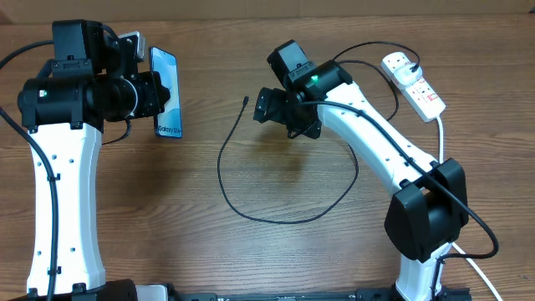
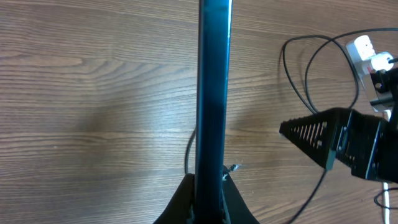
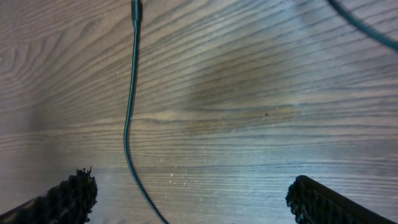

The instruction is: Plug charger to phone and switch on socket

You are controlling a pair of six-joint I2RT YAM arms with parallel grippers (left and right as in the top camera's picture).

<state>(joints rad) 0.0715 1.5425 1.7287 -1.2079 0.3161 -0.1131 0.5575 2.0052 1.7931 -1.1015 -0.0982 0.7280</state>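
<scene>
Left gripper point(image 1: 150, 94): closed on the phone point(image 1: 167, 88), gripping it by its faces. From the left wrist you see only its thin edge point(image 2: 213, 93).
Phone position: at the left of the table point(image 1: 276, 251), with its long axis running front to back. The end with the small dark text points toward the robot's base.
Right gripper point(image 1: 272, 107): jaws wide and empty, hovering low over the wood.
Charger point(image 1: 251, 213): a loose loop on the table. The far end runs to the socket point(image 1: 415, 82) at the back right.
Connector tip point(image 1: 245, 101): free on the table, just beside the right gripper on its phone side, between the two arms.
Key relation: from the right wrist, the cable point(image 3: 129, 106) runs straight ahead between the fingers point(image 3: 62, 199), nearer that one. The tip point(image 3: 135, 9) lies ahead of the jaws.
Nearer arm: the right.
Next move (judgement): move the right gripper forward along the cable, centre it, and close just behind the tip.
Risk: the thin cable may slip out of jaws this wide.
</scene>
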